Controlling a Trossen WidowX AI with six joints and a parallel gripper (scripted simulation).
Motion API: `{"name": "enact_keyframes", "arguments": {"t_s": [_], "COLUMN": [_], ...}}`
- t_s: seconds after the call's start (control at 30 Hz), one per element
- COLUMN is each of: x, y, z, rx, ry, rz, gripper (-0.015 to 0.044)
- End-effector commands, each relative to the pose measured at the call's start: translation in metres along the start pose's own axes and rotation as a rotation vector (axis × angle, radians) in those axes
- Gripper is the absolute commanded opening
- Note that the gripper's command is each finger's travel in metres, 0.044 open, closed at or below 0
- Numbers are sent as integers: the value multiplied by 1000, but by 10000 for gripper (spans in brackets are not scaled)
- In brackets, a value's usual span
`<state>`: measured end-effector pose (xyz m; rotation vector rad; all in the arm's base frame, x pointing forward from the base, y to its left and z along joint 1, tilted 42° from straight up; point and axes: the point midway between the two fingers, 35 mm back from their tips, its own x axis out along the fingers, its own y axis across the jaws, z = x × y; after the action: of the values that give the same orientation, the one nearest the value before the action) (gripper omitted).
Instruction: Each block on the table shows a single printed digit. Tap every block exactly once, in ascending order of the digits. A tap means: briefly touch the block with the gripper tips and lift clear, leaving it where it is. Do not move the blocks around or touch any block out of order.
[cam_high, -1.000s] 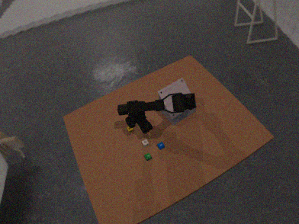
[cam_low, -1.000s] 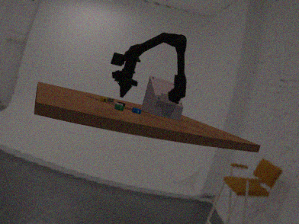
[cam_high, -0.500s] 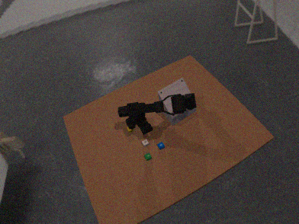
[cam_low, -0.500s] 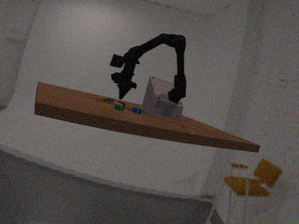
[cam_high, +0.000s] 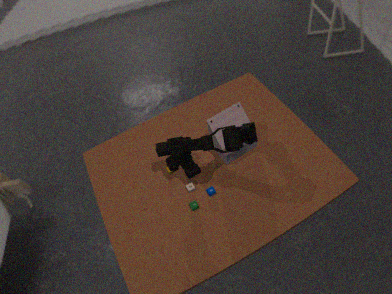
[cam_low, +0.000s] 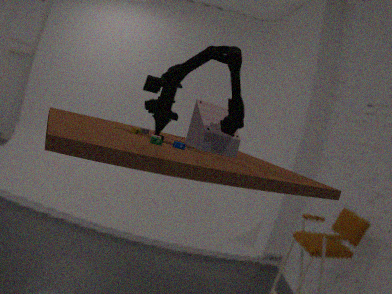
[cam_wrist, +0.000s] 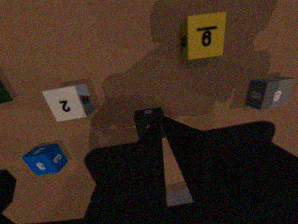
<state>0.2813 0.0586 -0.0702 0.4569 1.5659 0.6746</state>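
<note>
My gripper (cam_wrist: 160, 121) (cam_low: 158, 133) is shut, its tips together at the black block (cam_wrist: 148, 121), with nothing visible gripped between them. The fingers hide much of that block and its digit. The white block (cam_wrist: 65, 104) (cam_high: 190, 187) shows a 2. The yellow block (cam_wrist: 206, 42) (cam_high: 170, 169) (cam_low: 135, 130) shows a barred digit, 6 or 9. The grey block (cam_wrist: 270, 93) (cam_low: 145, 131) seems to show an 8. The blue block (cam_wrist: 46, 159) (cam_high: 211, 191) (cam_low: 179, 145) has an unclear digit. The green block (cam_high: 194, 205) (cam_low: 156, 141) is cut off at the wrist view's left edge.
The white block stands nearest the gripper on one side, with blue and green beyond it. Yellow and grey stand on the other side. A pale box-like stand (cam_high: 231, 116) (cam_low: 212, 135) is beside the arm's base on the wooden table top (cam_high: 280, 200) (cam_low: 90, 135).
</note>
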Motion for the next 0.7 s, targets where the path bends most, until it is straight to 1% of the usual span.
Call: {"name": "enact_keyframes", "arguments": {"t_s": [0.0, 0.07, 0.23, 0.27, 0.37, 0.4, 0.6, 0.67], "x": [-9, -25, -31, -41, -95, -105, -109, -109], "y": [0, 0, 0, -1, -1, -1, 2, 24], "z": [0, -2, -2, 0, 0, -1, 0, 9], "rx": [3, 10, 11, 11, 11, 11, 11, 12], "ry": [2, 5, 6, 5, 6, 6, 6, 5], "rz": [1, 4, 4, 3, 1, 1, 1, -1], "gripper": [20, 20, 20, 20, 20, 20, 20, 20]}}
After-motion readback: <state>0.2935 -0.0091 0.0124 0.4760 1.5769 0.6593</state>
